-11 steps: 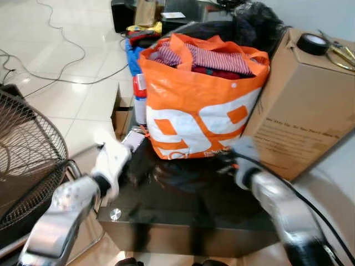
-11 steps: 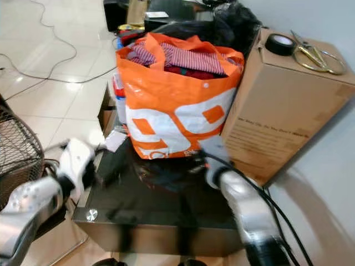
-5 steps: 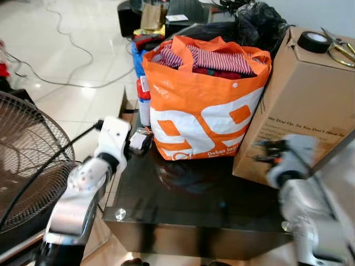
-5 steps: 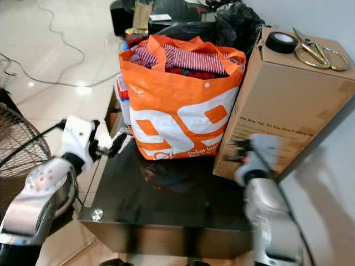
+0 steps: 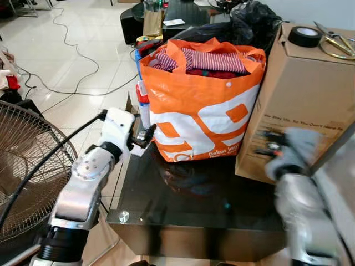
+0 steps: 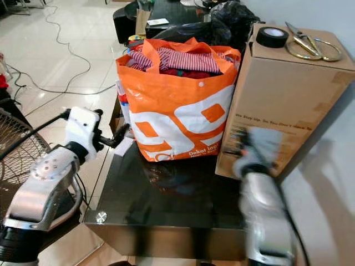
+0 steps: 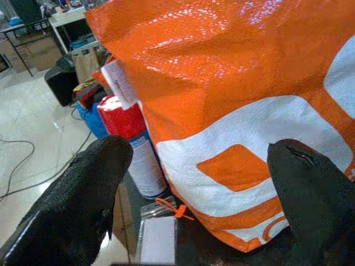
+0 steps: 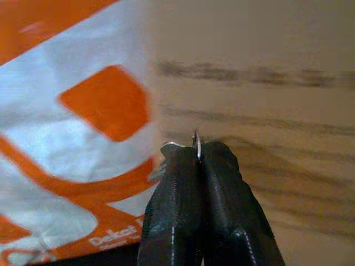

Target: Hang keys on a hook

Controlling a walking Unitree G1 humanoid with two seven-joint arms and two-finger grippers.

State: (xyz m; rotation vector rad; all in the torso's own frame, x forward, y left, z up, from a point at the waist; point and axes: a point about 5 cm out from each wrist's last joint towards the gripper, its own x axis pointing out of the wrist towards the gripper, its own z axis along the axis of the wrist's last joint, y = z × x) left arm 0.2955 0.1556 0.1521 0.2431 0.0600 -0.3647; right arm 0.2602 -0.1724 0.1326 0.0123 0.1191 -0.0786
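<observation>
My right gripper (image 8: 197,148) is shut on the keys; a thin metal key ring (image 8: 196,139) sticks out between its black fingertips. In the eye views that arm is blurred, and the gripper (image 5: 267,145) hangs in front of the cardboard box (image 5: 305,94), just right of the orange shopping bag (image 5: 199,116). My left gripper (image 5: 145,134) is open with nothing between its fingers. It sits at the bag's lower left corner, facing the bag (image 7: 233,111).
The bag, full of clothes, and the box stand on a black glass table (image 5: 211,205). A tape roll (image 5: 304,36) and scissors (image 5: 333,44) lie on the box. A standing fan (image 5: 28,160) is at my left. A red-capped can (image 7: 133,149) stands beside the bag.
The camera has shifted. My right gripper rose from the table by the bag's base to the front of the box. My left gripper moved up to the bag's left corner.
</observation>
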